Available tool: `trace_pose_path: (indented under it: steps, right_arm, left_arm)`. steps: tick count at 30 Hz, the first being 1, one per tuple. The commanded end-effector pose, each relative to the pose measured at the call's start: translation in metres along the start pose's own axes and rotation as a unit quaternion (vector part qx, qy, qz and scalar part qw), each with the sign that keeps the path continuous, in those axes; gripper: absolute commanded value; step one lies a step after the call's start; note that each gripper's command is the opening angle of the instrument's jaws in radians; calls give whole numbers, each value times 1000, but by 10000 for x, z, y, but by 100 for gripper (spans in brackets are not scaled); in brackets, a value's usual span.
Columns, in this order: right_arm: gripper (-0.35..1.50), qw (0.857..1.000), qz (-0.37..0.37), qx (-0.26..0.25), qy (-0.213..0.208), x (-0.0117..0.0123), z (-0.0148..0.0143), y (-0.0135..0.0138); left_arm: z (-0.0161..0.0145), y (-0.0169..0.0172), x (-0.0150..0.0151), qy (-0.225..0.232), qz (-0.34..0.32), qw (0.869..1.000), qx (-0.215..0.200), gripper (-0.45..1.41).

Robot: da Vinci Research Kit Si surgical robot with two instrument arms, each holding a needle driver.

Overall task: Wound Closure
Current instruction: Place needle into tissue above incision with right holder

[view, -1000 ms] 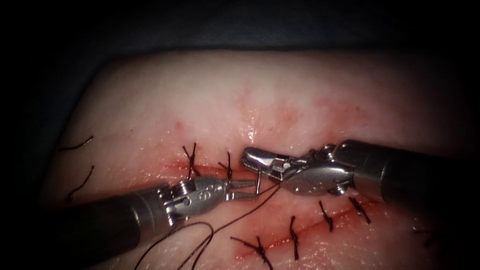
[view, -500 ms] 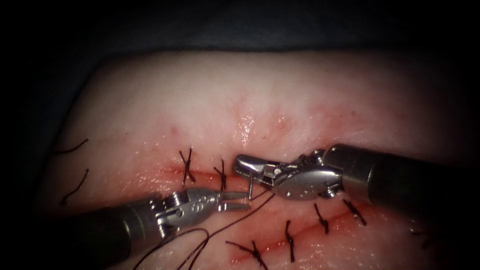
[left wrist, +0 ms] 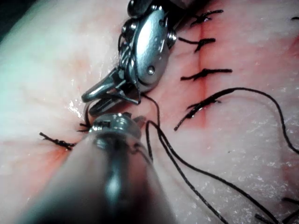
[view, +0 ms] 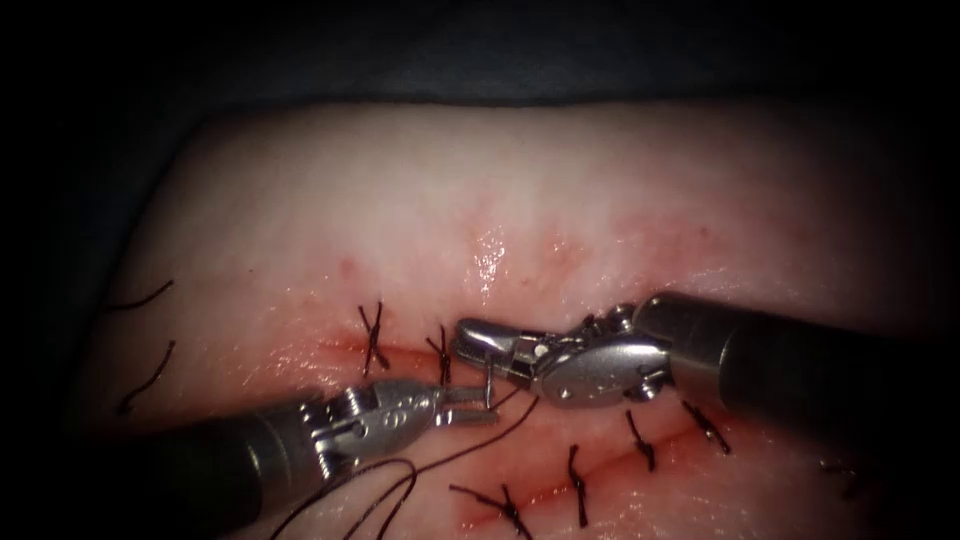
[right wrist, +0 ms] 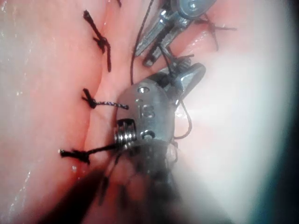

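Endoscope view: the right tool (view: 480,343) comes in from the right, and its jaws are clamped on the needle (view: 487,386), which hangs below them as a short, nearly upright sliver. Most of the curve is hidden by the jaws, so where along it the grip sits is hard to judge; the lower end lies just at the left tool's tips, and whether it enters the tissue (view: 560,200) cannot be told. The left tool (view: 478,405) points right from below, its jaws a little parted on either side of the needle's lower end and holding nothing that can be made out. The thread (view: 440,462) runs from beneath the right tool down and left past the left tool, looping off the lower edge. The upper cut (view: 400,350) lies just behind both tips, with two stitches to their left; a second stitched cut (view: 600,470) lies below the right tool. Above the tools the tissue is bare up to its dark far edge.

Left wrist view: the left tool's own shaft covers its jaws. The right tool (left wrist: 96,100) lies just ahead, with thread (left wrist: 187,168) trailing beside the shaft.

Right wrist view: the right tool (right wrist: 189,77) shows past its wrist, with the left tool (right wrist: 152,58) just beyond, tips nearly touching. The needle is hard to separate from the metal.
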Motion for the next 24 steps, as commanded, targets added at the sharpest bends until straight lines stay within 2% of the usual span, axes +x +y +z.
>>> trace_pose_path:
  steps: [1, 7, 17, 24]
  right_arm:
    - [-35, 1000, 0, 3, 1, -5, 12, -5]
    - [-35, 1000, 9, 4, -10, -15, 10, -10]
    - [-35, 999, 29, -32, -24, -10, -14, 22]
    - [-35, 999, 29, -35, -26, -11, -17, 22]
  left_arm:
    - [4, -4, 3, -1, 1, 1000, 3, -10]
    - [3, -4, 2, -3, 4, 1000, 7, -10]
    - [5, -4, 4, -5, 11, 1000, 11, -10]
    - [7, -2, 3, -7, 14, 1000, 12, -10]
